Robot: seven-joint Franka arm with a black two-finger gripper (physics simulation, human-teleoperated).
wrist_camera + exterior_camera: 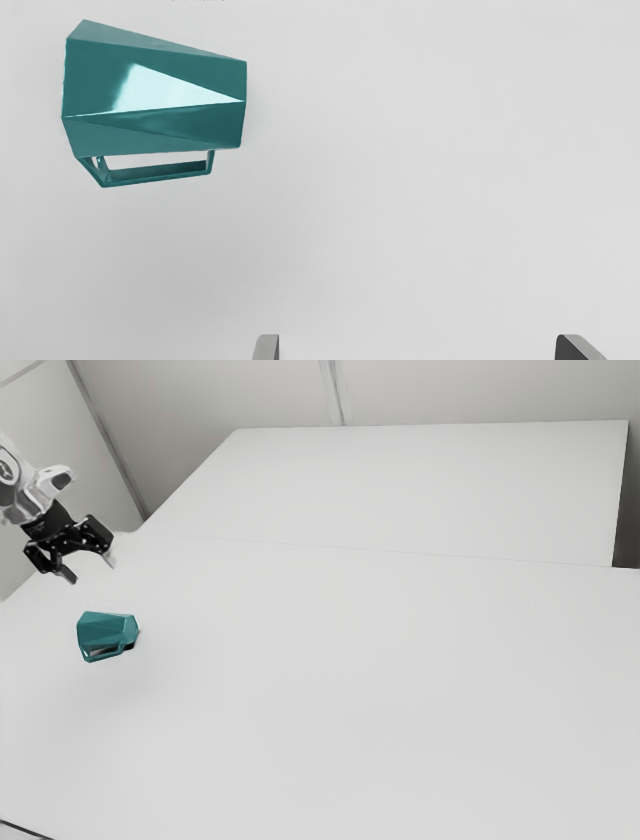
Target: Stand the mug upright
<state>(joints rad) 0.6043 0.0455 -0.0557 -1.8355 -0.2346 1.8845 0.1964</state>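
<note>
My gripper (pixel 90 573) hangs above the table at the exterior view's left, its two fingers wide apart with nothing between them. A teal faceted mug (pixel 105 630) lies on its side on the table, below the gripper and apart from it. In the wrist view the same mug (pixel 155 95) shows its side wall and its angular handle, off to one side of the open gripper (pixel 417 347). The mug's inside is hidden from the wrist camera.
The white table (pixel 350 660) stretches far toward the exterior view's right. Behind it stands another white flat surface (pixel 430 490), with pale walls beyond. A dark thin line crosses the exterior view's lower left corner.
</note>
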